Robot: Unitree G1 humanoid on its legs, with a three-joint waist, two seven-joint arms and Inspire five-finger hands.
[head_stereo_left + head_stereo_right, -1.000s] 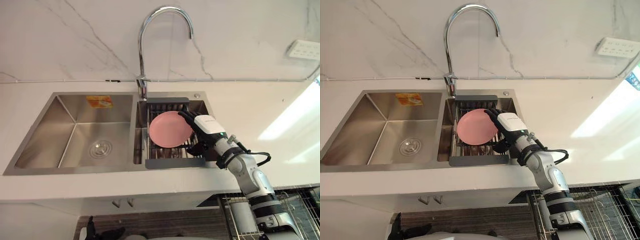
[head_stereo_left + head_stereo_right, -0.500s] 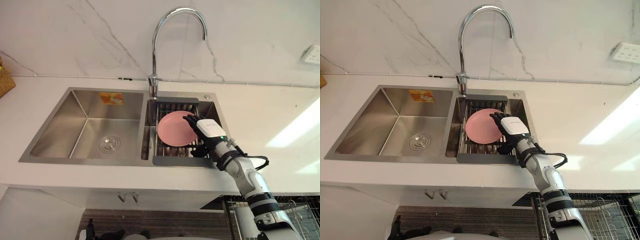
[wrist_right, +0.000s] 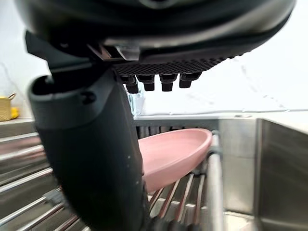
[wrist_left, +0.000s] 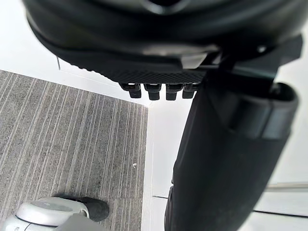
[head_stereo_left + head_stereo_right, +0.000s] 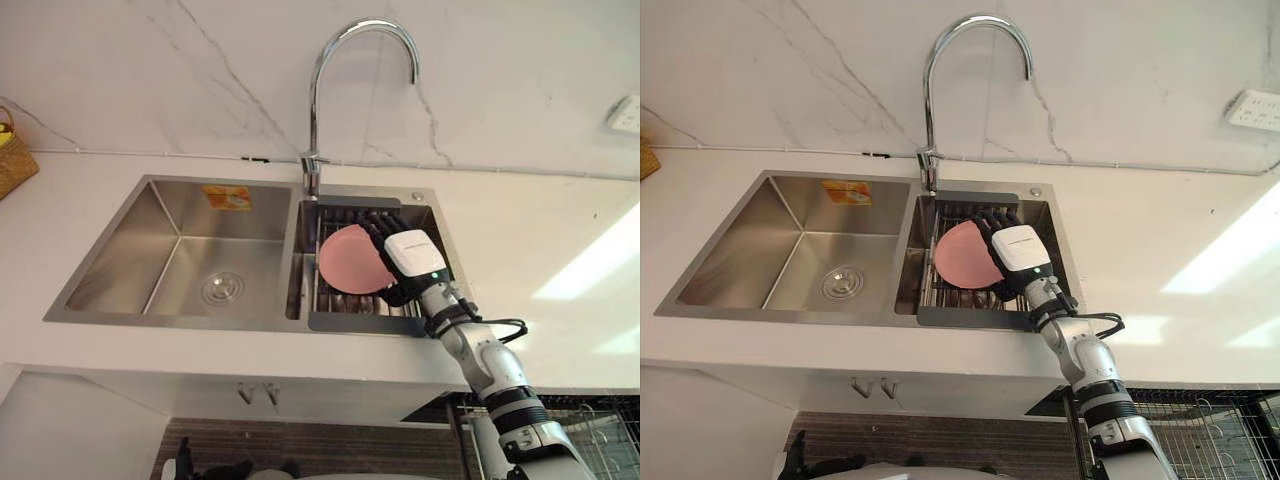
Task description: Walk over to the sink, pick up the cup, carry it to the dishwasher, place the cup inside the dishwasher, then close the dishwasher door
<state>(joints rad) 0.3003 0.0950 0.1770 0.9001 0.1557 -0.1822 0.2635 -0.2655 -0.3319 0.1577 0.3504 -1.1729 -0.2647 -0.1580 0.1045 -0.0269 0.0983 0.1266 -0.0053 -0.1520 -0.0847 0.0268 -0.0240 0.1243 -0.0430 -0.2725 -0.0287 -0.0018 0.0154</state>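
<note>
I see no cup; a pink plate [image 5: 348, 262] leans on the wire rack [image 5: 360, 322] in the sink's right basin. My right hand [image 5: 412, 256], with a white cover on its back, hovers over the plate's right edge, its dark fingers [image 5: 377, 224] spread straight over the rim. In the right wrist view the thumb [image 3: 91, 154] stands in front of the plate [image 3: 175, 149], fingers above it, and I cannot tell whether they touch it. My left hand [image 4: 231, 144] hangs low over grey carpet, relaxed and holding nothing.
A tall curved faucet [image 5: 352, 60] rises behind the divider. The left basin [image 5: 190, 262] holds just its drain. White counter surrounds the sink. A woven basket [image 5: 12, 150] sits far left, a wall socket [image 5: 626, 112] far right, and a wire dishwasher rack [image 5: 600, 430] lower right.
The camera has shifted, so the sink sits elsewhere in the view. My right hand has moved further over the plate's right edge, toward the back of the basin.
</note>
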